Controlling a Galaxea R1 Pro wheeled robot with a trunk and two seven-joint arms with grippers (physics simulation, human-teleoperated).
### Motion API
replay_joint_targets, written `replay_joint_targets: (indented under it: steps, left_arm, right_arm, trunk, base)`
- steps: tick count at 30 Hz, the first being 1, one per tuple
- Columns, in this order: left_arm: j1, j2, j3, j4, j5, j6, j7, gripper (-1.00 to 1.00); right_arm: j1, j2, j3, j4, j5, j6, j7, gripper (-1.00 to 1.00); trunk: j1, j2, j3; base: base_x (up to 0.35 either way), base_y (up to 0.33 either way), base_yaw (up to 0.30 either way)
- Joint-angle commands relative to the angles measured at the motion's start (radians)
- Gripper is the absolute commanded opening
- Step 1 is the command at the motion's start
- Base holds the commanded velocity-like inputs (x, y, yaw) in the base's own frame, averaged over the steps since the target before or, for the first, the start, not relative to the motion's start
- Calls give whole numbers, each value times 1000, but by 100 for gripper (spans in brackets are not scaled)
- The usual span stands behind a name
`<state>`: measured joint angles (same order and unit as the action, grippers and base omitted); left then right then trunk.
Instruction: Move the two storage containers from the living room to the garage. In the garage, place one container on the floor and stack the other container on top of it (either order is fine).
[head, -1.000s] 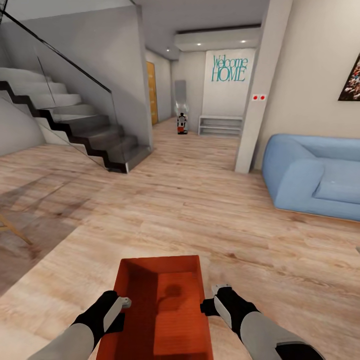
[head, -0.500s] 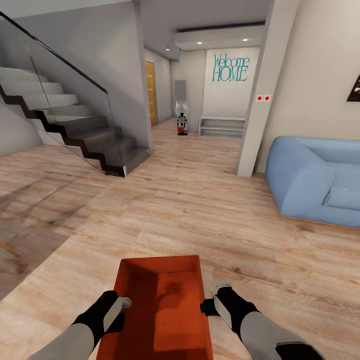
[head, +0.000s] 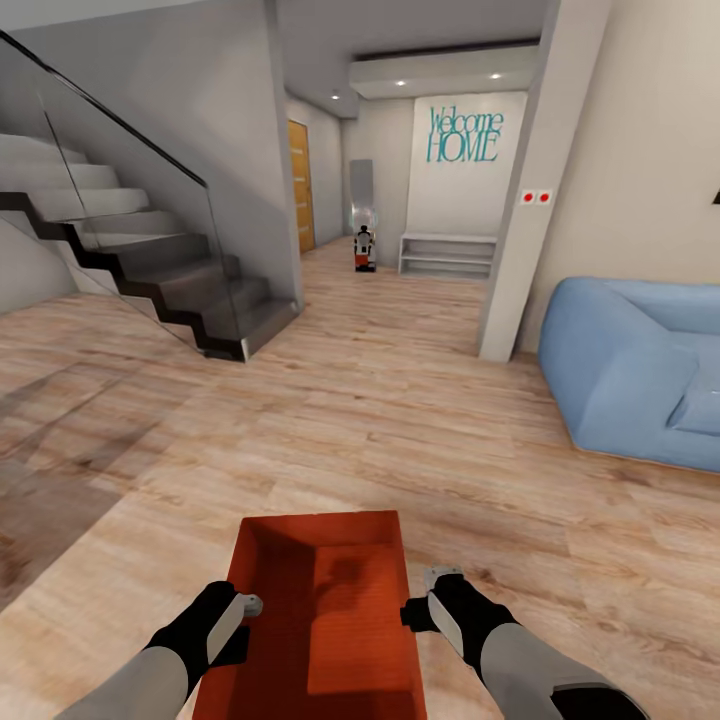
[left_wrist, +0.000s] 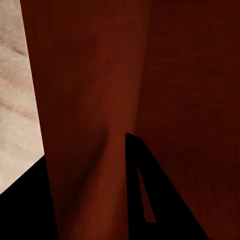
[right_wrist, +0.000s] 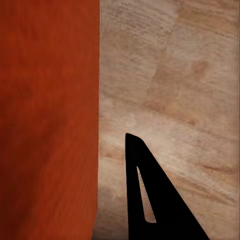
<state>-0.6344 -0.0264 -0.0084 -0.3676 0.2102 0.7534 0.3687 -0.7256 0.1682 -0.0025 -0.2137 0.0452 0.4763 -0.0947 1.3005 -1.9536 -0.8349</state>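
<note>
Both arms carry the orange-red storage container (head: 320, 620) for transport: left claw (head: 245, 605) and right claw (head: 418, 610) grip opposite walls, apparently clamped, above the wood-plank floor (head: 400, 420).

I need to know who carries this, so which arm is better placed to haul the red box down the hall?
Neither alone: the left claw and right claw sit against opposite walls of the box, so carrying on with both looks safest.
</note>
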Motion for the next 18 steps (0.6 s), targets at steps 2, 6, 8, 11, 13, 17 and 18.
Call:
replay_joint_targets:
  steps: [2, 6, 8, 11, 13, 17, 18]
  left_arm:
    - [-1, 0, -5, -1, 72, -9, 7, -100]
    - [-1, 0, -5, -1, 72, -9, 7, -100]
    - [-1, 0, -5, -1, 72, -9, 7, -100]
    - [-1, 0, -5, -1, 72, -9, 7, -100]
    - [-1, 0, -5, -1, 72, -9, 7, -100]
    - [-1, 0, -5, -1, 72, -9, 7, -100]
    - [-1, 0, -5, -1, 72, -9, 7, -100]
  right_arm:
    - [0, -35, 9, -3, 38, 8, -7, -100]
    - [0, -35, 9, -3, 38, 8, -7, -100]
    - [0, -35, 9, -3, 38, 8, -7, -100]
    - [0, -35, 9, -3, 38, 8, -7, -100]
    - [0, -35, 9, -3, 38, 8, -7, -100]
    - [0, -35, 9, -3, 38, 8, -7, -100]
    - [0, -35, 9, -3, 38, 8, -7, -100]
  trunk:
    - [0, 0, -1]
    - [0, 0, -1]
    - [0, 0, -1]
    - [0, 0, -1]
    - [0, 0, -1]
    - [0, 0, -1]
    - [0, 0, -1]
  base:
    - [341, 0, 0]
    - [341, 0, 0]
    - [341, 0, 0]
    - [341, 0, 0]
    - [341, 0, 0]
    - [341, 0, 0]
    - [341, 0, 0]
